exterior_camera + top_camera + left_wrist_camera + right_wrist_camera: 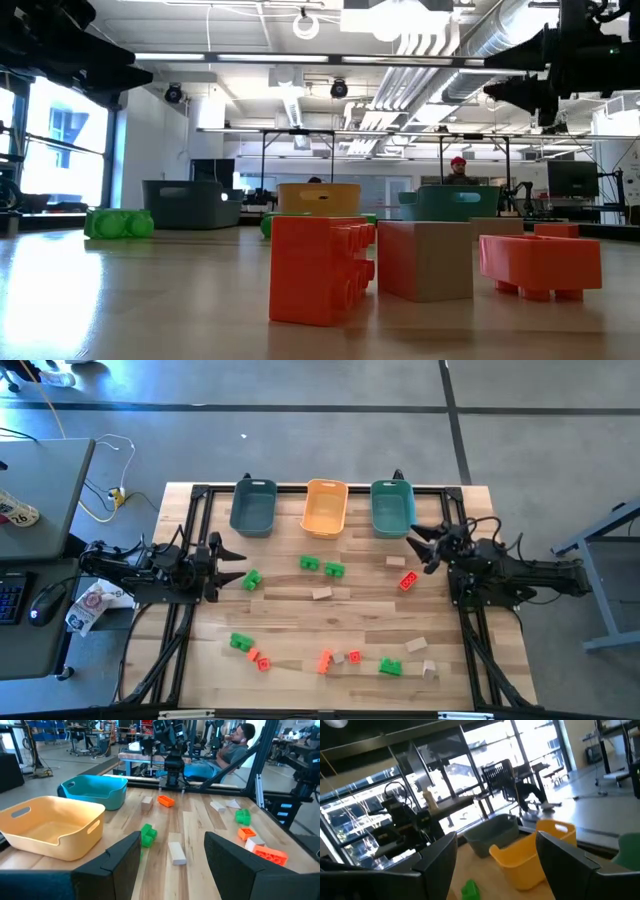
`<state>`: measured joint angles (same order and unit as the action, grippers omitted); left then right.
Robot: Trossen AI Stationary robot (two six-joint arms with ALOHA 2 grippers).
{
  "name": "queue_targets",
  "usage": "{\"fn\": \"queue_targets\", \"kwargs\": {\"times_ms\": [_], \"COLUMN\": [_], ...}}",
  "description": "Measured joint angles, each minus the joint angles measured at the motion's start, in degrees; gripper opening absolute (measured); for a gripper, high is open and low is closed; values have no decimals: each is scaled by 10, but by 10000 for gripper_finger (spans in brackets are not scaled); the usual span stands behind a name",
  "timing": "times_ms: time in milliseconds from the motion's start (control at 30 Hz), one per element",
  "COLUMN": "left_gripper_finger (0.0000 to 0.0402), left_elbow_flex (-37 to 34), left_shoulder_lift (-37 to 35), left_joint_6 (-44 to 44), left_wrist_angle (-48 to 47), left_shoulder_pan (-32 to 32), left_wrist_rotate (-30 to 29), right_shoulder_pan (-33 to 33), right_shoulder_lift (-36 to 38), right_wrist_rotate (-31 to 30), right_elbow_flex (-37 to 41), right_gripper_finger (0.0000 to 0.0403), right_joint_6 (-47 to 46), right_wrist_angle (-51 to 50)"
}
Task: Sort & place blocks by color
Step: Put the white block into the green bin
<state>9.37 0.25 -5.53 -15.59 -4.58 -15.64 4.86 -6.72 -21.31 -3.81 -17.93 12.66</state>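
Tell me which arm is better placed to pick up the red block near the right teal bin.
Right. Its open tool is beside the small red-orange toy block; the left tool is across the table.

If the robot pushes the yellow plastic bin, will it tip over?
Probably not. The yellow plastic bin looks wide, low and flat-bottomed, so it would likely slide on the smooth wooden table. It appears empty and thin-walled, so probably light and easily shoved.
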Motion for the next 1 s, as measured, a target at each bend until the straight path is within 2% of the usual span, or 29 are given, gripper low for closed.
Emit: {"fn": "queue_targets", "kwargs": {"times_ms": [233, 433, 600, 767, 1000], "left_gripper_finger": [207, 207, 207, 207, 207], "left_elbow_flex": [0, 0, 0, 0, 0], "left_shoulder_lift": [0, 0, 0, 0, 0], "left_joint_6": [-37, -80, -107, -108, -108], "left_wrist_angle": [0, 0, 0, 0, 0], "left_shoulder_pan": [0, 0, 0, 0, 0], "left_wrist_rotate": [0, 0, 0, 0, 0], "right_shoulder_pan": [0, 0, 0, 0, 0], "right_shoulder_lift": [-1, -30, -97, -196, -324], "right_wrist_rotate": [-1, -2, -26, -52, -27], "right_elbow_flex": [-15, -85, -183, -286, -382], "right_gripper_finger": [257, 257, 257, 257, 257], "right_joint_6": [90, 155, 165, 148, 104], "right_wrist_angle": [22, -27, -166, -339, -514]}}
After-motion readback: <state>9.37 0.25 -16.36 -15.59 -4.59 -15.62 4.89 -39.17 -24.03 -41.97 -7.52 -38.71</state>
